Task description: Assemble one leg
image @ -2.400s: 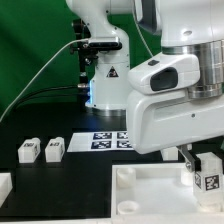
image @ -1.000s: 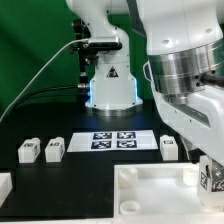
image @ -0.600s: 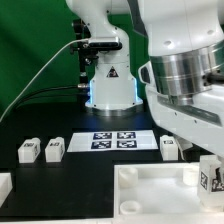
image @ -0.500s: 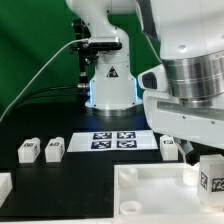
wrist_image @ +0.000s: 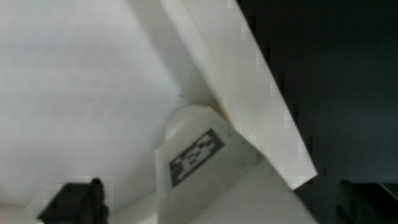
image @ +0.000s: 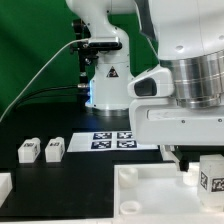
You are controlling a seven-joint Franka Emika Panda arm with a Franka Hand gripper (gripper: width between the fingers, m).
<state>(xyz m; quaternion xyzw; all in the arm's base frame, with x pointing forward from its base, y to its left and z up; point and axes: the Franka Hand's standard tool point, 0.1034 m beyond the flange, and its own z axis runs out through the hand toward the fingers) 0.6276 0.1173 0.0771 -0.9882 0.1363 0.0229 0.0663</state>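
At nine o'clock in the exterior view a green cloth backdrop (image: 25, 50) hangs behind the black table (image: 70, 180). At eight o'clock, cut by the frame's edge, lies a flat white plastic block (image: 5, 185). Just beyond it, towards seven o'clock, two small chunky white plastic posts (image: 28, 150) (image: 54, 148) stand side by side and close together, each with a black-and-white square tag on its face.

Near the centre lies the thin white marker board (image: 112, 140), printed with square black-and-white tags. At twelve o'clock from it rises the white robot base (image: 108, 75), which bears a black warning triangle (image: 112, 72); no writing on it can be read.

At six o'clock sits the large white square plastic tray (image: 150, 190) with a raised rim. The arm's bulky white housing (image: 185, 100) fills three o'clock.

At five o'clock the leg (image: 210, 178), a chunky white plastic post, stands upright at the tray's corner, showing its square tag; whether it sits in a socket cannot be told.

In the wrist view the gripper (wrist_image: 214, 203) is spread wide and grips nothing, close to the leg, whose tag faces the camera beside the tray's rim.
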